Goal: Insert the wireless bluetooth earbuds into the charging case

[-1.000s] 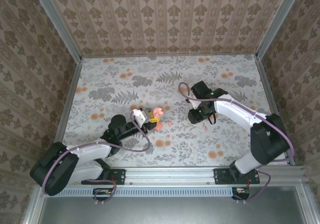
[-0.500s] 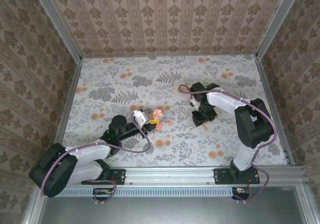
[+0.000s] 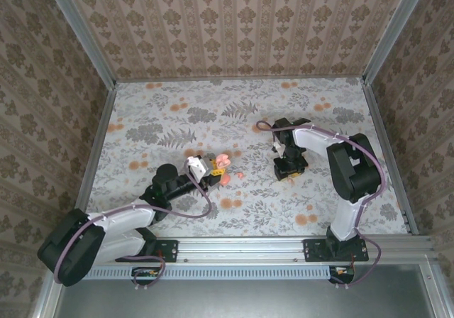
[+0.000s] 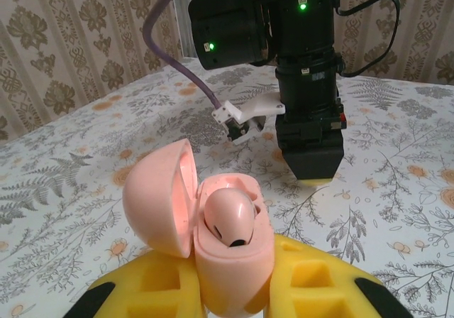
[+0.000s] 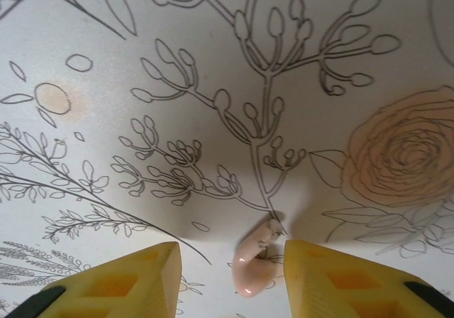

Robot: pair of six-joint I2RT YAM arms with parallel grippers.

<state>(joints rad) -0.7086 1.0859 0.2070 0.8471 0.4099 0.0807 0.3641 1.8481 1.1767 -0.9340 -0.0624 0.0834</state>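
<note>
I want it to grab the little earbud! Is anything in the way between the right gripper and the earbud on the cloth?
Nothing visible is. The right gripper is open, its yellow fingers either side of the earbud, which lies on the flowered cloth.

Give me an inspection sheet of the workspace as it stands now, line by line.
Surface: floral cloth, lying flat.
Job's things: charging case, lid open, with the seated earbud inside; loose earbud lying on the cloth.
Clutter: small pink bit on the cloth right of the case, too small to identify.
Grippers: left claw shut on the charging case; right claw open, pointing down, a finger on either side of the loose earbud.
Cables: purple cables loop along the arms, off the job's things.
Surroundings: wallpapered walls, metal frame rails.
</note>
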